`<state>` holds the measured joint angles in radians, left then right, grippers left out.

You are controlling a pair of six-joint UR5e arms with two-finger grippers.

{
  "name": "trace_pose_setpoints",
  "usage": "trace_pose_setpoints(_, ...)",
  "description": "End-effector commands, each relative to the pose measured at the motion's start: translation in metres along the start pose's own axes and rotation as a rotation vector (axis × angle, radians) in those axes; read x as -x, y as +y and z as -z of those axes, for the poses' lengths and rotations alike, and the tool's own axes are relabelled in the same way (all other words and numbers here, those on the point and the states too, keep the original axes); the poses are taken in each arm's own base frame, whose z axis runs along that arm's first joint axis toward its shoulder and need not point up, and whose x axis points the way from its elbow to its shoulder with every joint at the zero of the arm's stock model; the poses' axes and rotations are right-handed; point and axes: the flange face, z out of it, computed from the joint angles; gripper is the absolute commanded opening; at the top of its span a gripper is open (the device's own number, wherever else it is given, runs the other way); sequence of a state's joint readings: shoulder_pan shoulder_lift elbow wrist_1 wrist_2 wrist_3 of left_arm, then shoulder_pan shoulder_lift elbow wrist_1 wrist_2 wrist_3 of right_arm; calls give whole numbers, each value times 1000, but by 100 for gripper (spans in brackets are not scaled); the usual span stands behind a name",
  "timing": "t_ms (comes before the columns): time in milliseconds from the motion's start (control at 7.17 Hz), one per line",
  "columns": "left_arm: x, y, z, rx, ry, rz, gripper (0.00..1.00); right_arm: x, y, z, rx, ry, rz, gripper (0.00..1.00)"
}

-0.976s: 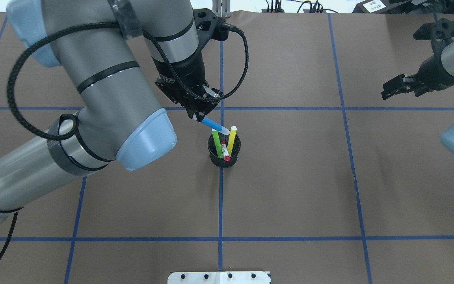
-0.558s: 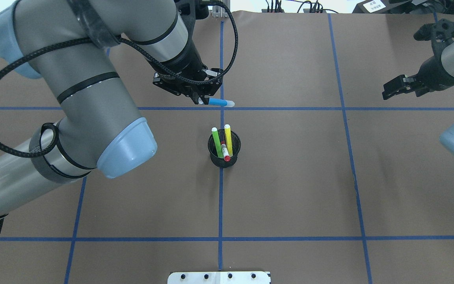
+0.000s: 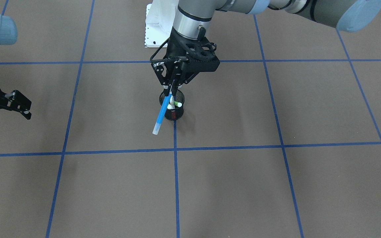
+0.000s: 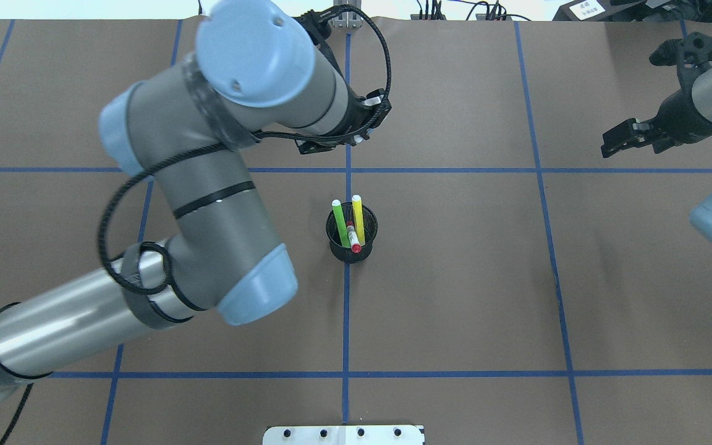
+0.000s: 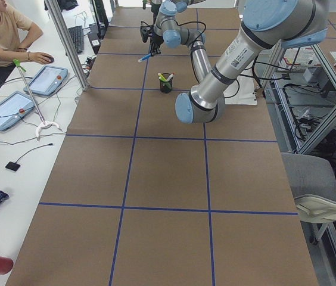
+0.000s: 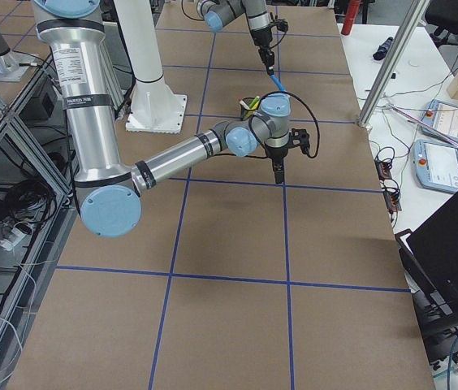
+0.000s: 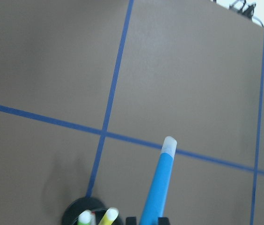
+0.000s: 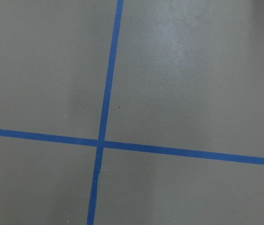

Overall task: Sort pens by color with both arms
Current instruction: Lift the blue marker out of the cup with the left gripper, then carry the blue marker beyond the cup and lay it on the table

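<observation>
Step in hand: carrying the first pen away from the cup. At left, left gripper point(image 3: 172, 90) clamped on the upper end of the blue pen point(image 3: 161, 114), held slanted in the air on the far side of the black cup point(image 4: 347, 254), clear of its rim. Next: lower it flat onto a free square, then release (no sorting place marked, so only a judgement).

In the middle, green pen point(image 4: 339, 224), red-capped pen point(image 4: 352, 238) and yellow pen point(image 4: 358, 217) standing in the cup. At right, right gripper point(image 4: 608, 142) spread wide, empty, well apart.

Against one second ago: blue pen moved along and turned in the air, wrist swung over it; right gripper unmoved.
</observation>
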<state>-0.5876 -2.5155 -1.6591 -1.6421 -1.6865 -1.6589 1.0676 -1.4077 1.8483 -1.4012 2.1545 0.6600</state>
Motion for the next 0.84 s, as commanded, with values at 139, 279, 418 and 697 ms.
trace_pose_setpoints(139, -72, 18, -105, -177, 37, 161, 0, -2, 0, -2, 3, 4, -20, 100)
trace_pose_setpoints(279, -83, 14, -135, -203, 53, 160, 0, -2, 0, -1, 2, 4, -21, 100)
trace_pose_setpoints(418, -86, 11, -144, -227, 65, 155, 0, -2, 0, -1, 1, 3, -20, 100)
trace_pose_setpoints(697, -83, 8, -175, -234, 44, 148, 0, -2, 0, -2, 2, 5, -20, 100)
